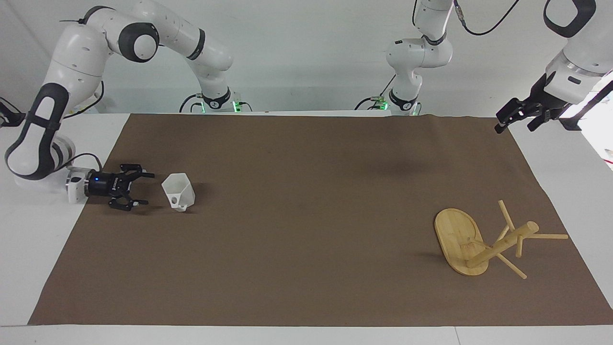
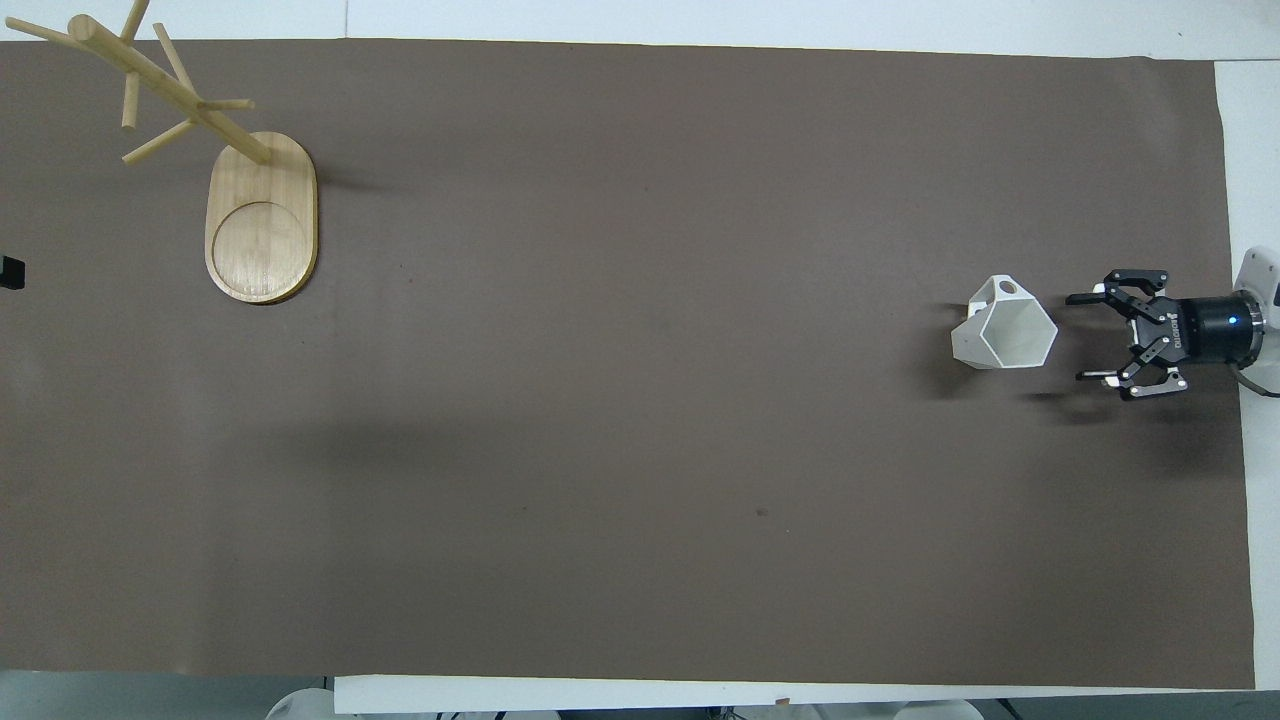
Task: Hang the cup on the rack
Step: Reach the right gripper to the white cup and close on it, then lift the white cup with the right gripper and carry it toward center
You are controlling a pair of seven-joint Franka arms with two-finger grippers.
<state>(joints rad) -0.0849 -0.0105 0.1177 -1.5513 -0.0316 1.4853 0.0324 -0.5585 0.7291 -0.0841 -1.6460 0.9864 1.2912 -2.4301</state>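
Jaws on the right gripper (image 1: pixel 146 189) are spread wide, nothing in them, pointing sideways at the cup (image 1: pixel 178 192) from just beside it, low over the brown mat (image 1: pixel 306 268), not touching. That arm is folded down hard, forearm dropping to a wrist lying level near the mat edge. Cup sits upright toward the right arm's end. Rack (image 1: pixel 483 242) stands toward the left arm's end, well apart from it, pegs bare. Left gripper (image 1: pixel 515 120) waits raised over its mat corner, jaws apart and empty too.
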